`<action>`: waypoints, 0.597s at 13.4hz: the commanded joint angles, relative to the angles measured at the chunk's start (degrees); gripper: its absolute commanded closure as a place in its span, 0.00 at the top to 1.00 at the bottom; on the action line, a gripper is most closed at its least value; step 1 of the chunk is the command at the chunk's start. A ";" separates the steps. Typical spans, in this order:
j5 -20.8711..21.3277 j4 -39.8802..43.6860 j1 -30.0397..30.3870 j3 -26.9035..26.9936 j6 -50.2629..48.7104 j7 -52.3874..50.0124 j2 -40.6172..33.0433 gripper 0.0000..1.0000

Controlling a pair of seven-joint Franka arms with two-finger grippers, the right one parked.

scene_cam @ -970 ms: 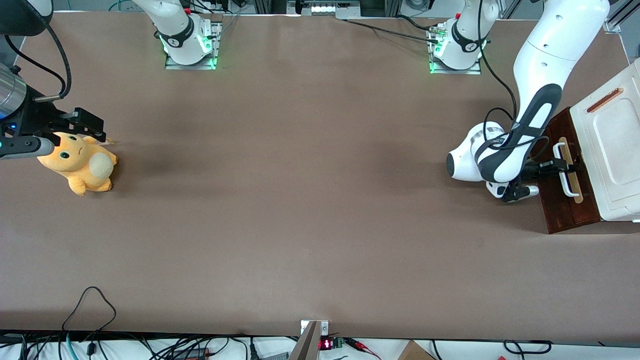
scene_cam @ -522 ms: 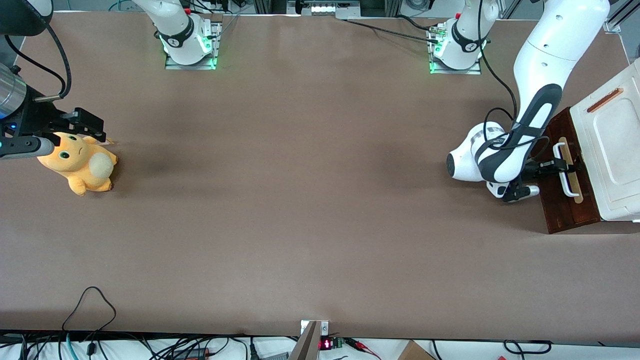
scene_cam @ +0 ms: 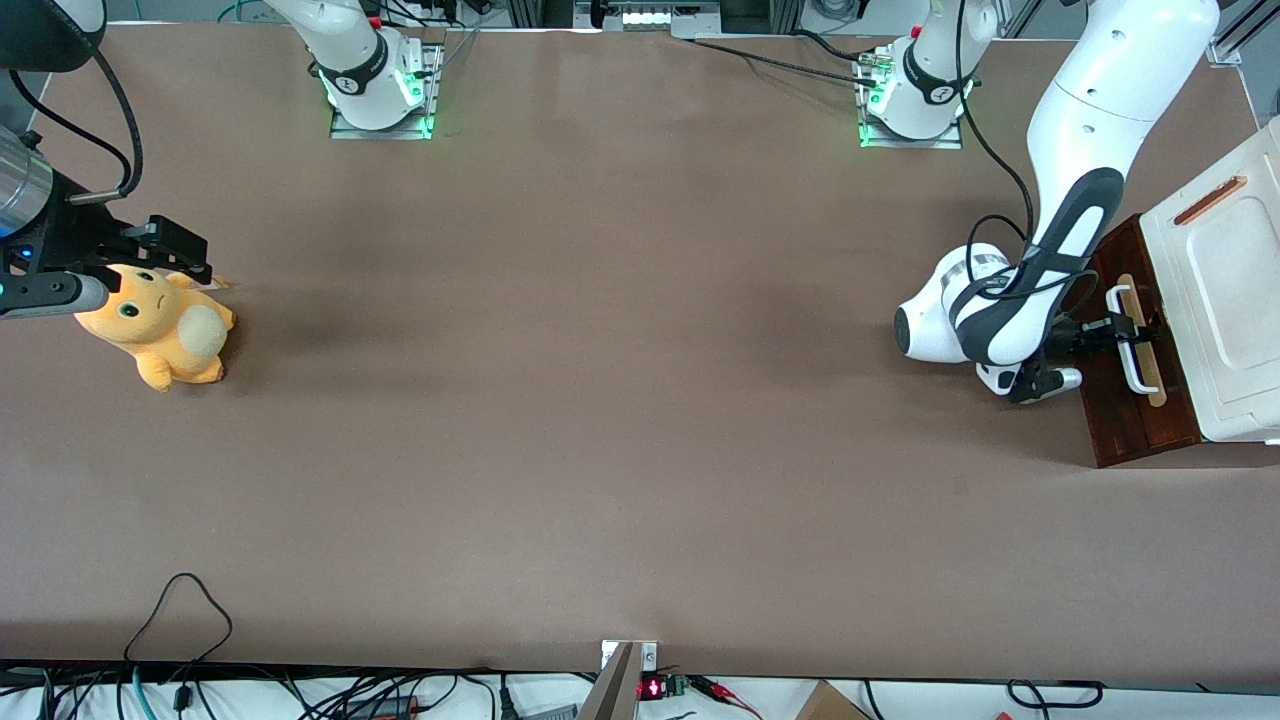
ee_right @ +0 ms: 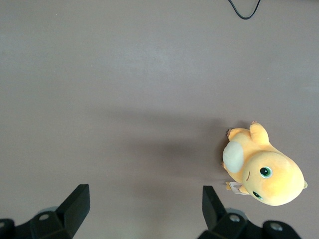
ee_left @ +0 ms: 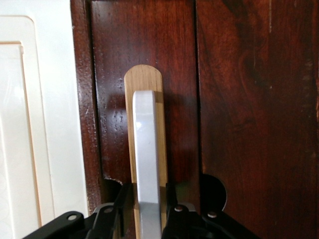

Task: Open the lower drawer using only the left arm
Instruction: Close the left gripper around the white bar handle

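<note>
The gripper [scene_cam: 1128,330] is closed on the white handle [ee_left: 148,164] of the lower drawer [scene_cam: 1130,410], at the table's working-arm end. Best to pull straight outward, keeping the handle centred.

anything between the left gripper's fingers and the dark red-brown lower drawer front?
The white loop handle, straddled by the black gripper, in the left wrist view, and a pale wooden strip behind it, against the drawer front.
</note>
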 commanded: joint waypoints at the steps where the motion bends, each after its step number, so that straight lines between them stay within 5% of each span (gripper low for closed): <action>1: 0.96 -0.18 0.11 -0.09 -0.76 -0.83 0.29 0.19; 8: 0.96 -0.18 0.03 -0.17 -0.68 -0.66 0.21 0.02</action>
